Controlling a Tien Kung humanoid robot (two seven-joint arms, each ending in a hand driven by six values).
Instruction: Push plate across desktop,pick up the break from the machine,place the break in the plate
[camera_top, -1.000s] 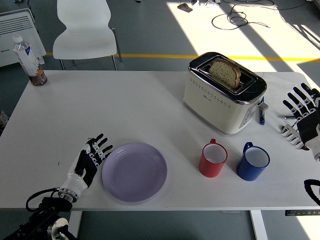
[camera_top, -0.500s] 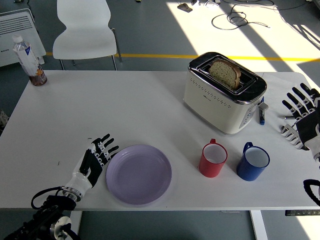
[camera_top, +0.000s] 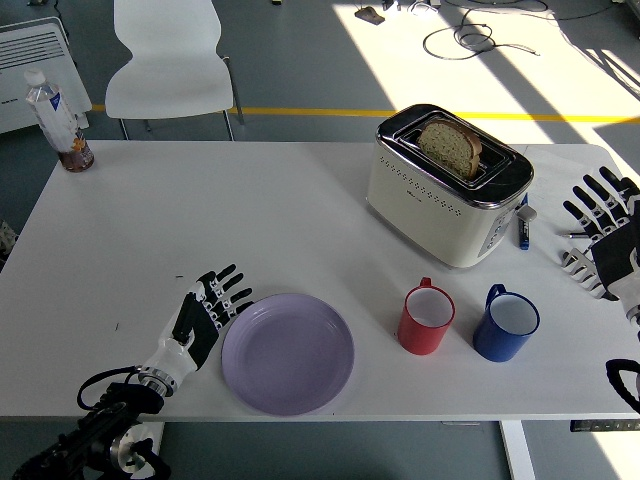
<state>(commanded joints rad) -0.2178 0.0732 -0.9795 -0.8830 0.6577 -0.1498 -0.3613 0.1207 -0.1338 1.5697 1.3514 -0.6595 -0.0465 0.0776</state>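
A lilac plate (camera_top: 288, 353) lies flat near the table's front edge, left of centre. My left hand (camera_top: 208, 309) rests flat with fingers spread, touching the plate's left rim. A slice of brown bread (camera_top: 449, 145) stands upright in the slot of the cream toaster (camera_top: 447, 188) at the back right. My right hand (camera_top: 603, 222) hovers at the right table edge, fingers spread and empty, well apart from the toaster.
A red mug (camera_top: 427, 319) and a blue mug (camera_top: 506, 324) stand right of the plate, in front of the toaster. A small blue item (camera_top: 523, 227) lies beside the toaster. A water bottle (camera_top: 60, 121) stands at the far left corner; a white chair (camera_top: 170, 60) is behind.
My left hand has slid rightward, pushing the plate a short way to the right toward the red mug. The right hand has barely moved.
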